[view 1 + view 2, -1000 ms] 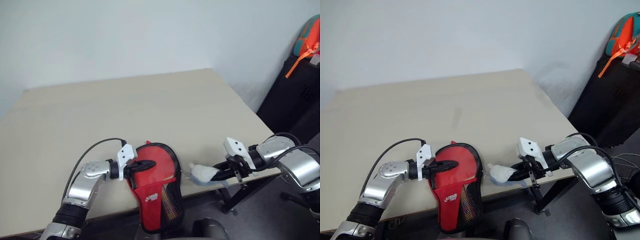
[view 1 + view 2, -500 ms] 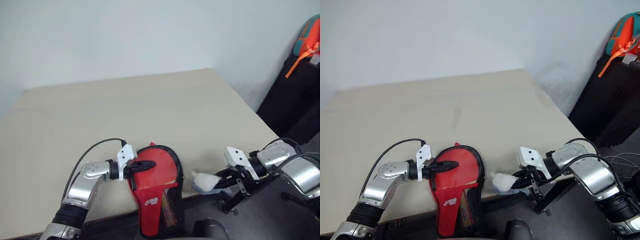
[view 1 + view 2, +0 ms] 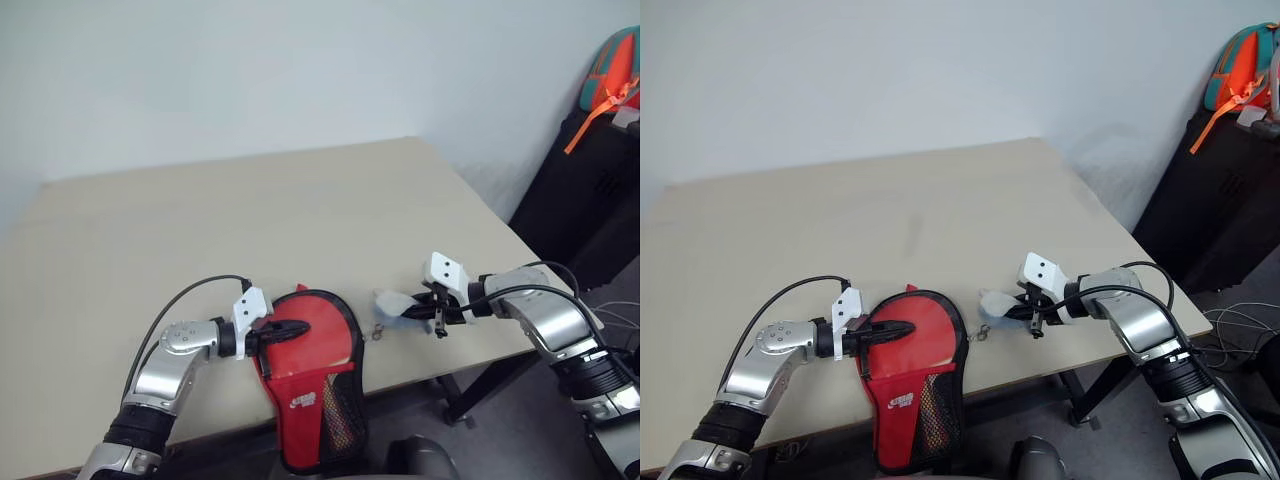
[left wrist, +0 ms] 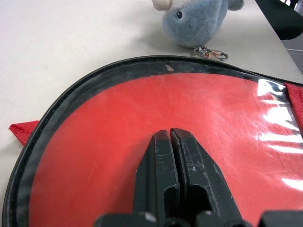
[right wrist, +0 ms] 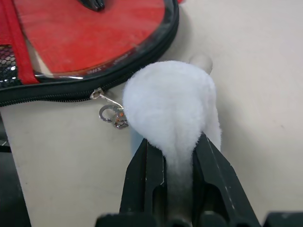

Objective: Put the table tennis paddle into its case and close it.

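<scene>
The red case [image 3: 312, 380] with its black zip rim overhangs the surface [image 3: 250, 220]; left fingers [image 4: 173, 161] closed on it, right fingers [image 5: 208, 161] pinch a plush toy [image 5: 170, 104].

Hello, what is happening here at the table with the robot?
The robot works on a red paddle-shaped soft case with a black zip rim, which lies at the near edge of the beige table and partly hangs over it. The left gripper, shut, presses on the case's clear panel. The right gripper is shut on a small fluffy white and grey-blue plush charm, which a metal clasp seems to link to the zip.
</scene>
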Available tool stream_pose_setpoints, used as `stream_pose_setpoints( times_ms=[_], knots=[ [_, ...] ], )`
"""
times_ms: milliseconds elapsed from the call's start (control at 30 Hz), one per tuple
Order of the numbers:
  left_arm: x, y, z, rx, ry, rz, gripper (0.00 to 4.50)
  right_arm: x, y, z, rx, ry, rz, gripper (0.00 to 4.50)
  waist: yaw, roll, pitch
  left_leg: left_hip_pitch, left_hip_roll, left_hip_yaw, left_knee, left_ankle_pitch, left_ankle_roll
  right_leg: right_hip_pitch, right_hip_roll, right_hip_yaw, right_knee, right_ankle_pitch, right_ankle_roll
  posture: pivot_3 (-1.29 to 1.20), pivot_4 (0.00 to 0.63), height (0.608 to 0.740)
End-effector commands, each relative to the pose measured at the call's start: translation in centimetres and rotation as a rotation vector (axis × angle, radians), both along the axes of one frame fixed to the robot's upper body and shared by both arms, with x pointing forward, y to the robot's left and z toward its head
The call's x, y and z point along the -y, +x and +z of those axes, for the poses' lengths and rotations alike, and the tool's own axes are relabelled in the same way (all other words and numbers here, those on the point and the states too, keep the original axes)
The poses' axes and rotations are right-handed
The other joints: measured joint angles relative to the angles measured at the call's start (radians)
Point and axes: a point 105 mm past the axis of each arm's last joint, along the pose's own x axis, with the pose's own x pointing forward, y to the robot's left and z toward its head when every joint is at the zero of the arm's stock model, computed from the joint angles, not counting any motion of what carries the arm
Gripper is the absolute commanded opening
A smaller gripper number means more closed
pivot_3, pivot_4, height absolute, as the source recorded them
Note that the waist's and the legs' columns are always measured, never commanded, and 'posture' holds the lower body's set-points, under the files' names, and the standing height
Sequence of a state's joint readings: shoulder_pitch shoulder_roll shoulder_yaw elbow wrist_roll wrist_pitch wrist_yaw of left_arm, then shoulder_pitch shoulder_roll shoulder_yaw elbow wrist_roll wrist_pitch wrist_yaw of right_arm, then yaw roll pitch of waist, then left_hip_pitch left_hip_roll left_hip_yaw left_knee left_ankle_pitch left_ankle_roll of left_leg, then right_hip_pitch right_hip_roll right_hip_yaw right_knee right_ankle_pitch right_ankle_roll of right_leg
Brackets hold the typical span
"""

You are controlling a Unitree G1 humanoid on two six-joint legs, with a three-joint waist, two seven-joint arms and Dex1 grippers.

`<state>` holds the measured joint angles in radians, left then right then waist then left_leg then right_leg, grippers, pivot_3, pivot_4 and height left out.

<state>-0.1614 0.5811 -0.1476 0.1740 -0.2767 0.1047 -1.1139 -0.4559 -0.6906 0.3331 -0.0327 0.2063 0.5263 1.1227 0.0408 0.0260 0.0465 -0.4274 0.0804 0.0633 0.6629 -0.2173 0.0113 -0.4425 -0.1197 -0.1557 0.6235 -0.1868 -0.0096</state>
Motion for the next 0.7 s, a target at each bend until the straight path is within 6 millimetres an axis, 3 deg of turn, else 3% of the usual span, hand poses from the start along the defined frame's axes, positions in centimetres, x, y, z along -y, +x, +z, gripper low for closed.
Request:
stream_pose_setpoints(
  times_ms=[33,367,700],
  knots=[
    [-0.3,-1.5,-3.2,-0.125,0.079,-0.013,0.00,-0.1,-1.7,2.1,0.019,0.040,0.113,0.33,0.000,0.000,0.000,0.000,0.000,0.000,0.000,0.000,0.000,0.000,0.000,0.000,0.000,0.000,0.000,0.00,0.000,0.706],
    [-0.5,-1.6,-3.2,-0.129,0.086,-0.017,0.00,0.9,-9.9,2.3,-0.214,0.030,0.443,0.33,0.001,0.000,0.000,0.000,-0.001,-0.002,0.001,0.000,0.000,0.001,-0.001,-0.001,-0.002,0.000,0.000,0.00,0.000,0.706],
    [-0.7,-1.8,-3.2,-0.133,0.093,-0.019,0.00,1.5,-12.4,1.9,-0.269,-0.002,0.537,0.33,0.003,0.000,0.000,-0.001,-0.001,0.003,0.002,-0.007,0.010,0.006,-0.003,0.000,-0.016,0.001,0.003,0.00,0.000,0.706]
  ],
)
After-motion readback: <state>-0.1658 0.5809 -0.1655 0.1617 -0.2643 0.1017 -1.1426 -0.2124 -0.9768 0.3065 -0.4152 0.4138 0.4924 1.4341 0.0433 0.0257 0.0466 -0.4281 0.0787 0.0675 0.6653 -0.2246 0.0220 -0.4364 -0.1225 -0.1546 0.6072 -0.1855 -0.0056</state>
